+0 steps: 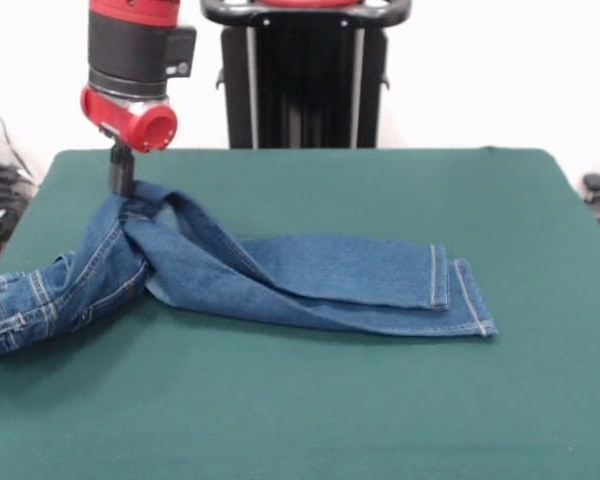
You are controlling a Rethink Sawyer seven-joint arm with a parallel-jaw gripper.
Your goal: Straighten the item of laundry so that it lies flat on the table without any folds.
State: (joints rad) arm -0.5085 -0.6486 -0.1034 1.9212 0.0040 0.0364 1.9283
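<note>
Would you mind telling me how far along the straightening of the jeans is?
Partly done: the leg ends of the jeans lie flat on the table. In hand: the gripper lifts a peak of denim. Left: the twisted fold there and the waistband hanging off the table edge.

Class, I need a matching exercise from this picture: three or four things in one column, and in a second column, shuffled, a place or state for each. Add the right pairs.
Things:
1. jeans
2. gripper
3. table
4. leg cuffs

Places or states:
a. dark green, under everything
b. at the cloth's raised fold, picture-left
c. bunched and twisted, not flat
d. side by side at picture-right

Pairs: 1-c, 2-b, 3-a, 4-d
</note>
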